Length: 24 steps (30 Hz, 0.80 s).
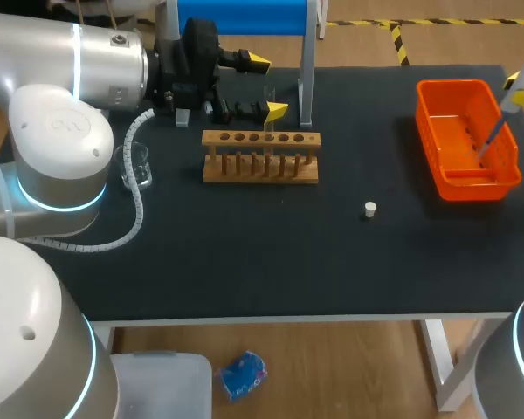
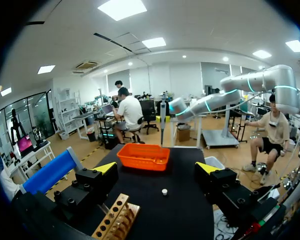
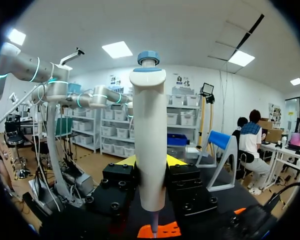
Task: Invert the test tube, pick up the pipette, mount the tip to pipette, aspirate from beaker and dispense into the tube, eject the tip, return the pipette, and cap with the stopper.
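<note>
- Tabletop (image 1: pixel 244 262): matt black, no shine.
- Rack (image 1: pixel 260 170): plain pale wood, dull finish.
- Basket (image 1: pixel 468 183): orange plastic, slight sheen.
- Pipette (image 3: pixel 149 150): smooth white plastic, softly glossy.
- Beaker (image 1: pixel 133 166): clear, glassy.

We log a black worktop (image 1: pixel 332 262). On it, back of centre, sits a wooden rack (image 1: pixel 244 175) with one row of round holes over pegs. Well apart, at the right edge, an orange basket (image 1: pixel 476 185). Behind the rack stands a blue-topped stand (image 1: pixel 244 16) on grey legs.
</note>
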### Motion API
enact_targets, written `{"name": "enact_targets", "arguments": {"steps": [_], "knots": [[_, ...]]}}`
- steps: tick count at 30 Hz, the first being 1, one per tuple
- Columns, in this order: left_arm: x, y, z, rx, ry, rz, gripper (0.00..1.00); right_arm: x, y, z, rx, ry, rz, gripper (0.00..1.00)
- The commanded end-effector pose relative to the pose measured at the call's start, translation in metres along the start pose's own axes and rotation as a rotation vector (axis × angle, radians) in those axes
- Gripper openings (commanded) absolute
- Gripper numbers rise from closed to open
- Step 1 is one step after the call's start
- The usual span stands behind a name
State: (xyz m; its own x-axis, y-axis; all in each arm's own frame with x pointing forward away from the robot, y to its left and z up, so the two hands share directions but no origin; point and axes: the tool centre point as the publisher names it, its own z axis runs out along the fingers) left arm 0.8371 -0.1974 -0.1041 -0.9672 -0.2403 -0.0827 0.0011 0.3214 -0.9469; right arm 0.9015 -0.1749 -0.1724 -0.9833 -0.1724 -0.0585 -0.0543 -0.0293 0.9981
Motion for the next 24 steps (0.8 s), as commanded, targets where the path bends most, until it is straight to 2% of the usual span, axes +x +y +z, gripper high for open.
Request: {"name": "enact_targets", "arguments": {"steps": [1,24], "knots": [[0.0004,0.0003,-0.0001,0.001,-0.001,0.0,1.0,-0.0041,-0.0078,-0.0018,-0.004,0.061,0.009,0.0],[0.0004,0.0003,-0.0001,0.001,-0.001,0.0,1.0,-0.0037,-0.0118,0.0034,0.005,0.069,0.014,0.0]]}}
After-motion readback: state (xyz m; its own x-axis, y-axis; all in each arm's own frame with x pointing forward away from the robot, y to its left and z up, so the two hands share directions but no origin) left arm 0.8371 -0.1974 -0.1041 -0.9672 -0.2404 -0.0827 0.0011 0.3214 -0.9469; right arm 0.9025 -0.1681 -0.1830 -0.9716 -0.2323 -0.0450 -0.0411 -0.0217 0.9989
